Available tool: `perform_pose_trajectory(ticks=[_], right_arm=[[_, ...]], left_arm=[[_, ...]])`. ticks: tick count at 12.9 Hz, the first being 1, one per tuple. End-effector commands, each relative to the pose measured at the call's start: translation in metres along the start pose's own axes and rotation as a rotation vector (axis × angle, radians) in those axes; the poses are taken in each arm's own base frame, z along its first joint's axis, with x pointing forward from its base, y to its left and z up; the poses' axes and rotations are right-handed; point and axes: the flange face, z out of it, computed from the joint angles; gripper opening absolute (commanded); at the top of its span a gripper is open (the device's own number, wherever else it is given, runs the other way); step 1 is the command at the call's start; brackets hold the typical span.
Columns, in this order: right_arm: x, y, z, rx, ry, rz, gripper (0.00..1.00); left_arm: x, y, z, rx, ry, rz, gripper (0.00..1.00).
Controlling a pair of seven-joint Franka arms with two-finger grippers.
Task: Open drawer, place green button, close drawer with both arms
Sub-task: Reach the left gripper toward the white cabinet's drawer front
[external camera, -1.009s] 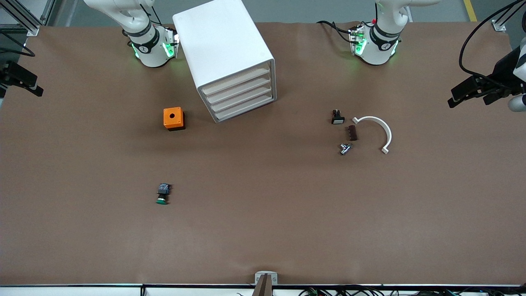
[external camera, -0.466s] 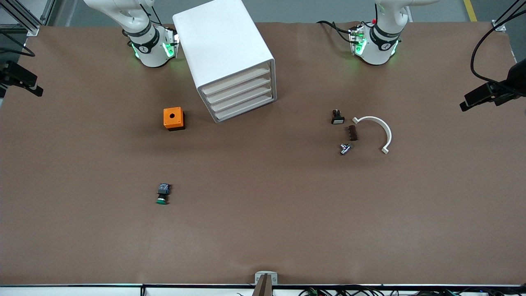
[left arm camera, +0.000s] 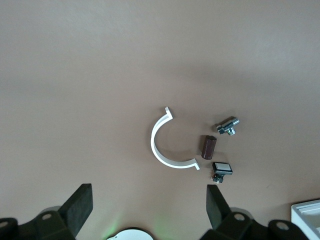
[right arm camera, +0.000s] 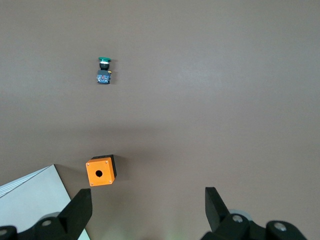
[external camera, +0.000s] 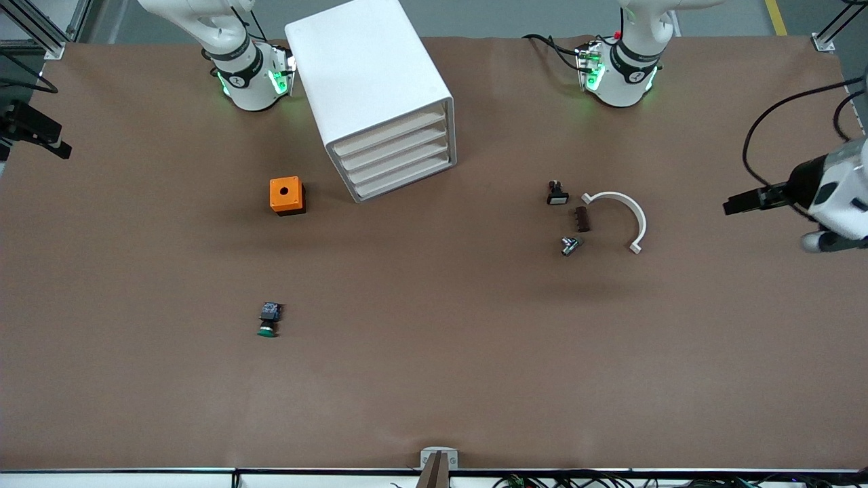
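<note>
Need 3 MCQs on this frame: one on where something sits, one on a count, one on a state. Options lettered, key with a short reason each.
1. Where does the button lie?
A. In a drawer
B. On the table, nearer the front camera than the orange box
C. Beside the white curved clip

2. How many drawers does the cabinet have?
A. Two
B. Four
C. Six

3. What state is the third drawer from the top in?
A. Shut
B. Pulled halfway out
C. Taken out and lying on the table

Key:
1 B: the button lies alone on the table, lower in the front view than the box.
2 B: four stacked fronts show on the cabinet face.
3 A: its front sits flush with the other three.
</note>
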Motion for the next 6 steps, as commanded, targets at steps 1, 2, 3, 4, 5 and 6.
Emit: perform_pose_trajectory(ticks=[1,2,3,4,5,6], right_arm=[[-0.008,0.002,-0.004,-0.014,0.012,-0.010,1.00],[-0.008,0.004,-0.004,-0.014,0.011,-0.009,1.00],[-0.008,0.003,-0.004,-0.014,0.011,-0.009,1.00],[-0.008,0.004,-0.004,-0.014,0.011,-0.007,1.00],[-0.008,0.003,-0.003,-0.014,0.009,-0.010,1.00],[-0.007,0.004,-0.003,-0.014,0.008,-0.009,1.00]], left_arm=[[0.011,0.040,0.030,0.045,-0.055,0.058,1.00],[0.010,0.059,0.037,0.053,-0.066,0.056,1.00],[0.008,0.087,0.048,0.064,-0.080,0.011,1.00],[0.005,0.114,0.059,0.076,-0.092,-0.056,1.00],[0.000,0.142,0.069,0.059,-0.115,-0.119,1.00],[-0.002,0.169,0.081,0.014,-0.155,-0.205,1.00]])
